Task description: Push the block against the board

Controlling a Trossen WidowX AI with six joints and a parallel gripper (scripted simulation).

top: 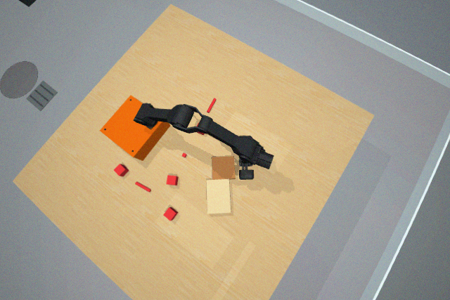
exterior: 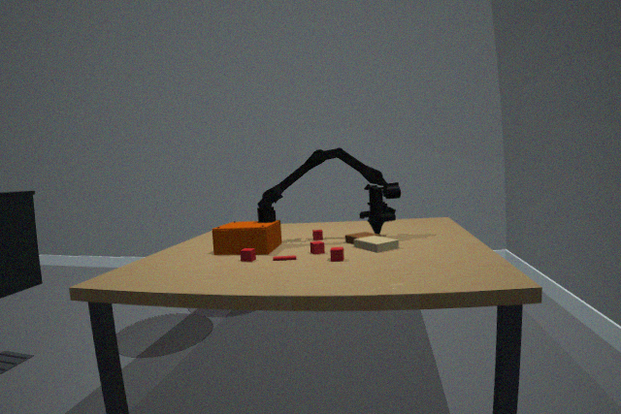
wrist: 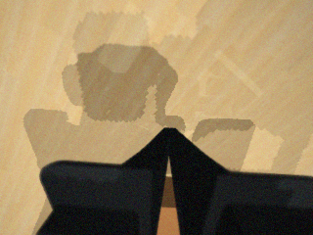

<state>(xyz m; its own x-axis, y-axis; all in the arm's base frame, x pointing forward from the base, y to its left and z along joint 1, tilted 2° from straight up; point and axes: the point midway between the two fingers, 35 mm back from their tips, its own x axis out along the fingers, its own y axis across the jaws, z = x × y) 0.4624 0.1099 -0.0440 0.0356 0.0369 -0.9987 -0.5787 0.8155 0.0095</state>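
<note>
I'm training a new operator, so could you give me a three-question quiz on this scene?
1. True or false: the black tool is gripping the brown square block.
2. The arm stands on: (a) a red cube; (b) the orange box; (c) the brown block.
3. Fill in: seen from above, the cream rectangular board is ____ (larger/smaller) than the block.

Key: 1 false; 2 b; 3 larger.
</note>
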